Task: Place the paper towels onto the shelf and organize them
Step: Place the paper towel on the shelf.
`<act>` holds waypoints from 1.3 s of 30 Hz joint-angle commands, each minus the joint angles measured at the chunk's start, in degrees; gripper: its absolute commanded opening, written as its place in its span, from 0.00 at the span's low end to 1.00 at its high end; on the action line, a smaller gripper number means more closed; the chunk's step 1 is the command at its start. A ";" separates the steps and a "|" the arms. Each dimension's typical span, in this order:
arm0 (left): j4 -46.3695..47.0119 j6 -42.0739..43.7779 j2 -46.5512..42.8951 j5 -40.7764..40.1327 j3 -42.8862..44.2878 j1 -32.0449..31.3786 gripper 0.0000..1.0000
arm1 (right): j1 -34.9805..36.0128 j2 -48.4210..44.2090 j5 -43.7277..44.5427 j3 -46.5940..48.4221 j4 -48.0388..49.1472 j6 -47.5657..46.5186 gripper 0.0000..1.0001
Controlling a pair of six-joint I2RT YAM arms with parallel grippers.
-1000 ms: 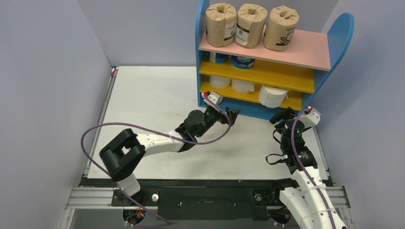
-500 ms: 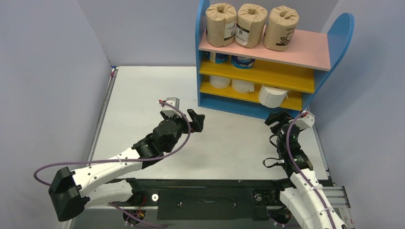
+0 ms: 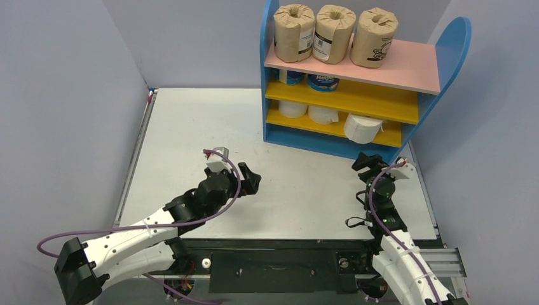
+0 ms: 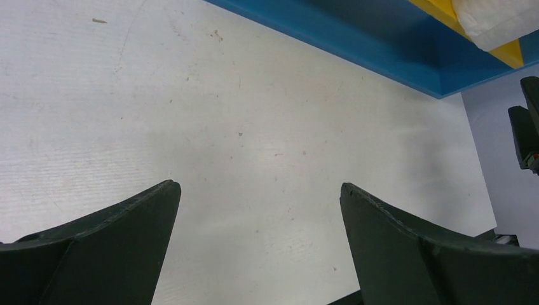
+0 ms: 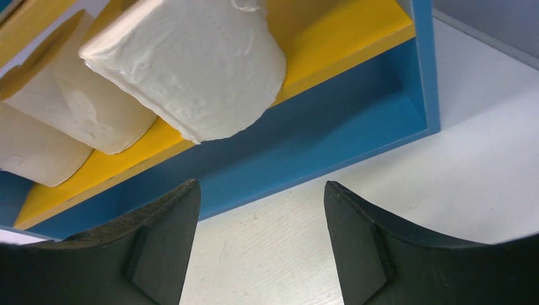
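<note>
On the table (image 3: 191, 127), shelf (image 3: 407, 67) holds paper towels (image 3: 332, 32).

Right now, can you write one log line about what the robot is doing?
left gripper: open, empty, above table | right gripper: open, empty, facing shelf | paper towels: all seen on shelf

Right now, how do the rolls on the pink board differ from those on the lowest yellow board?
The top rolls are brown-wrapped, labelled; the bottom rolls plain white. The top rolls stand upright in line; the rightmost bottom roll tilts, overhanging the yellow board. Each group has three.
</note>
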 commanded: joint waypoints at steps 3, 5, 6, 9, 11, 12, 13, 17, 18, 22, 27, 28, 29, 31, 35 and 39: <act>3.47 -0.97 -2.56 1.57 -2.75 0.27 0.96 | -0.15 3.79 4.63 -1.08 12.12 -4.33 0.66; 3.43 -0.58 -2.92 1.56 -2.84 0.34 0.96 | -0.14 5.63 5.17 -1.94 16.76 -4.80 0.66; 3.46 -0.49 -3.20 1.56 -3.01 0.35 0.96 | -0.13 6.39 5.20 -2.15 19.95 -5.48 0.66; 4.80 -0.08 -3.54 2.17 -3.79 0.36 0.96 | 0.01 12.11 5.24 -2.31 26.87 -7.32 0.65; 5.62 0.36 -3.52 3.26 -4.12 0.36 0.96 | 0.02 15.96 5.23 -2.41 32.69 -8.21 0.65; 5.70 0.60 -3.46 3.94 -4.06 0.36 0.96 | 0.04 18.31 4.54 -2.24 36.33 -8.99 0.65; 5.76 0.88 -3.42 4.16 -3.99 0.36 0.96 | 0.04 19.45 4.14 -2.03 37.78 -9.67 0.65; 5.48 1.45 -3.60 4.29 -3.95 0.36 0.96 | -0.08 24.87 3.05 1.08 39.45 -10.43 0.65; 5.50 1.56 -3.68 4.28 -3.99 0.36 0.96 | -0.10 25.94 3.07 1.36 40.59 -10.44 0.65; 5.67 1.54 -4.37 3.85 -4.40 0.36 0.96 | -0.39 27.88 3.02 2.77 41.73 -11.04 0.64; 7.25 1.11 -4.60 3.47 -5.61 0.36 0.96 | -1.73 30.79 1.92 5.17 41.93 -11.32 0.64; 7.66 1.07 -4.49 3.44 -5.64 0.36 0.96 | -1.90 31.95 1.73 5.50 41.99 -11.37 0.64; 7.64 1.04 -4.30 3.46 -5.62 0.36 0.96 | -2.18 32.51 1.60 5.92 42.34 -11.34 0.64; 7.44 1.01 -4.21 3.41 -5.45 0.36 0.96 | -2.50 34.09 1.06 6.38 43.45 -11.45 0.64; 8.39 1.28 -4.05 3.22 -6.14 0.36 0.96 | -2.68 36.86 0.45 7.76 45.11 -11.83 0.63; 8.63 1.17 -3.19 3.34 -6.45 0.35 0.96 | -2.68 38.23 -0.47 8.81 46.18 -11.34 0.62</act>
